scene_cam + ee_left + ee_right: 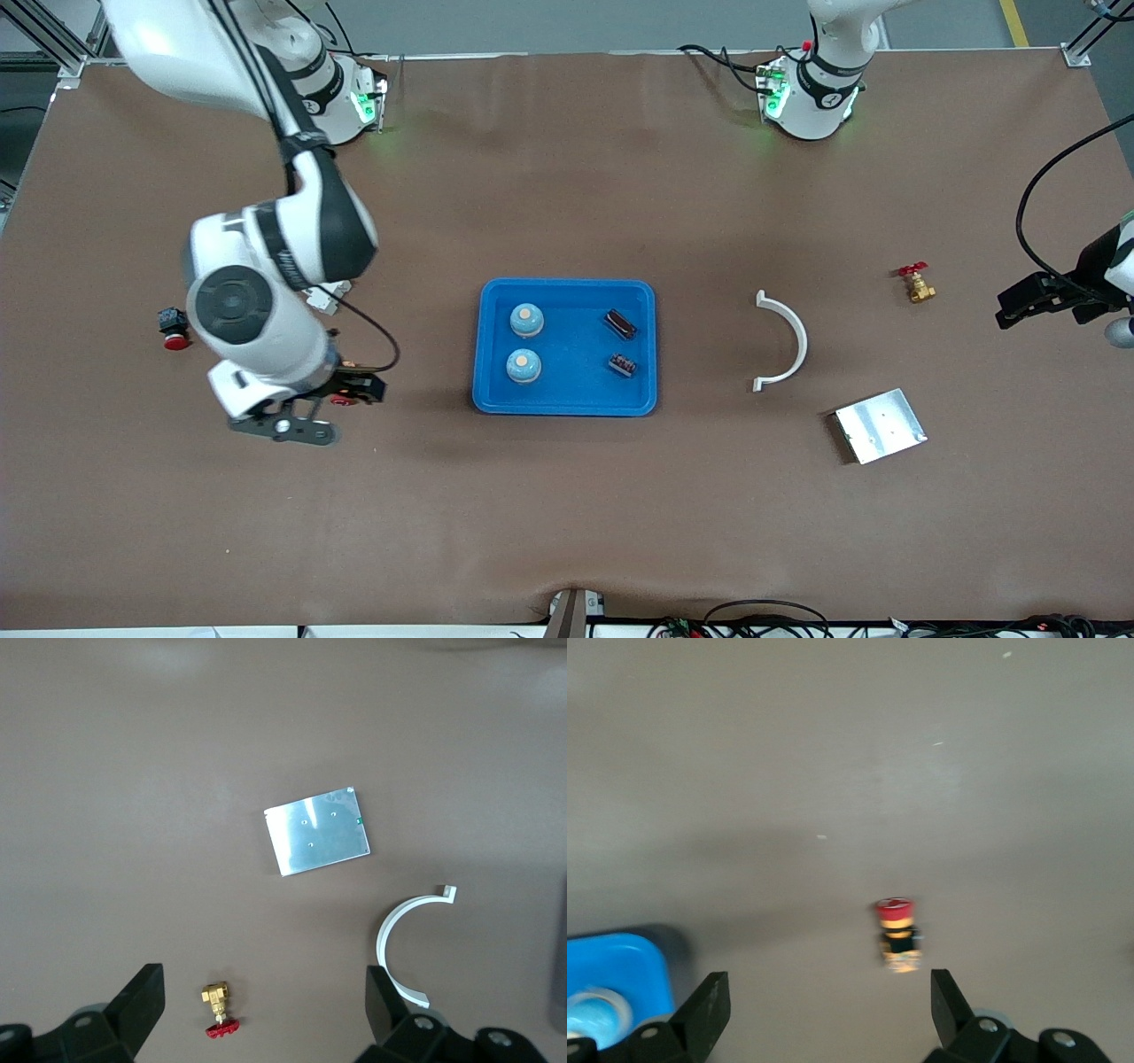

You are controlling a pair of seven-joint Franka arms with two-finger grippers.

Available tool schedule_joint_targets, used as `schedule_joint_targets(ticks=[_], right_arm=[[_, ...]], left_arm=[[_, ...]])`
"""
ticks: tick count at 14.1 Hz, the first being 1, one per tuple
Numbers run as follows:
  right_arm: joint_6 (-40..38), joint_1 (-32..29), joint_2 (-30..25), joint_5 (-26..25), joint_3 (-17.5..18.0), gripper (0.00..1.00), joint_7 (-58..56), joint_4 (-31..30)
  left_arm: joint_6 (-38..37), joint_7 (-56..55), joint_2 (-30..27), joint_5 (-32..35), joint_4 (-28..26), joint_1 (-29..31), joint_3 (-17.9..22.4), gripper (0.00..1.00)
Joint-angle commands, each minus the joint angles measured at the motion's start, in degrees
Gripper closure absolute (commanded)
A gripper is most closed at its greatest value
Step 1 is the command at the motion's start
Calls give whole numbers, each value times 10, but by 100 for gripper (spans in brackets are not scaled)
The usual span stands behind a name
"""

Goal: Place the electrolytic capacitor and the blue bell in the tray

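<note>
While both pincers hang open, left pincer (1019, 310) at table edge, right pincer (341, 399) beside tray (567, 403)

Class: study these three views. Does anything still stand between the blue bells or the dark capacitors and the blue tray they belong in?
Nothing visible does. Both round blue bells and both small dark capacitors already lie inside the shallow bright-blue plastic tray. The open right gripper and the open left gripper hold nothing.

The blue tray (567, 346) sits mid-table (567, 514), holding two blue bells (526, 321) and two dark capacitors (620, 323). Both grippers hover, the left near the table's end, the right beside the tray, fingers apart.
</note>
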Motion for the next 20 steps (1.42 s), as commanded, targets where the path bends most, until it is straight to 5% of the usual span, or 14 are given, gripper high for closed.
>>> schedule_joint_targets(ticks=[1,6,12,20], right_arm=[[-17,-68,-46,51,11,0,-102,-30],[-69,-164,-83,73,9,0,-233,-30],[-118,-176,-171,58,6,0,-228,-69],[-127,-200,-253,67,7,0,-223,-108]], left_arm=[[-9,19,-9,-16,-4,-71,71,0],[-10,19,-7,-27,-4,-105,107,0],[-10,19,-6,-28,-6,-158,160,0],[-10,14,-3,-28,-5,-157,160,0]])
